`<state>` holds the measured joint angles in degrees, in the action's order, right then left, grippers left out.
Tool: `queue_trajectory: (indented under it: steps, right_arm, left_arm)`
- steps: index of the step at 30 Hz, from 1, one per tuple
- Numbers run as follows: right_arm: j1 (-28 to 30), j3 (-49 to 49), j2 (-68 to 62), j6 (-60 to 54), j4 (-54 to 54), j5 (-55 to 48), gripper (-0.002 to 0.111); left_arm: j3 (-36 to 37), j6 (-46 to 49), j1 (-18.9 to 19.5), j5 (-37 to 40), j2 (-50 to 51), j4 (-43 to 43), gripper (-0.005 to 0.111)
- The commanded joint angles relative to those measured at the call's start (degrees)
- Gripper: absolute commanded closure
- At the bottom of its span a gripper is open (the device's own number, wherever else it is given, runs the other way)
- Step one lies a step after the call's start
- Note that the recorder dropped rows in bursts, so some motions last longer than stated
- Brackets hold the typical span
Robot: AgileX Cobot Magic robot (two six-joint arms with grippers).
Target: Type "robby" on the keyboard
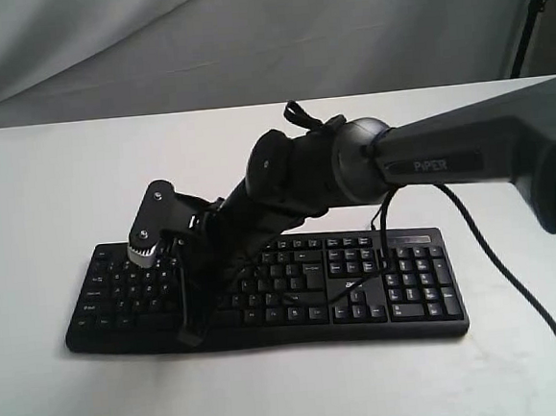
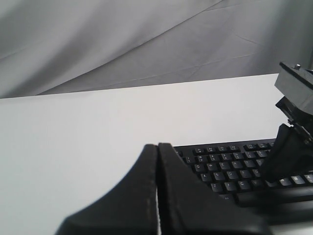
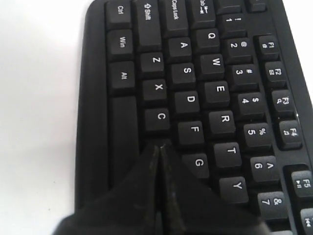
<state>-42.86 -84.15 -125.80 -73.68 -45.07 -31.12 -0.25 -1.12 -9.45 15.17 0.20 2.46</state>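
Over the left half of the keyboard lying on the white desk, the right gripper is holding its jaws together as one narrow tip, probably for poking single keys, while the left gripper, jaws likewise together, is hovering aside.

— What is carried by the white surface?
— A wide black keyboard is laid flat on it, its long side set across the exterior view.
— Is anything else noted?
— A thin black cable is seen to the keyboard's right; whether it touches the surface cannot be told.
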Motion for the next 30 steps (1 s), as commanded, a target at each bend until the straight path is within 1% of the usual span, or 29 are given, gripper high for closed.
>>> queue_trajectory:
  steps: [1,30]
  right_arm:
    - [0.1,-0.3,0.1,1.3,1.4,0.0,0.108]
    - [0.1,-0.3,-1.7,1.3,1.5,1.0,0.108]
  left_arm:
    - [0.2,-0.2,-0.4,-0.3,-0.2,0.3,0.107]
    - [0.2,-0.2,-0.4,-0.3,-0.2,0.3,0.107]
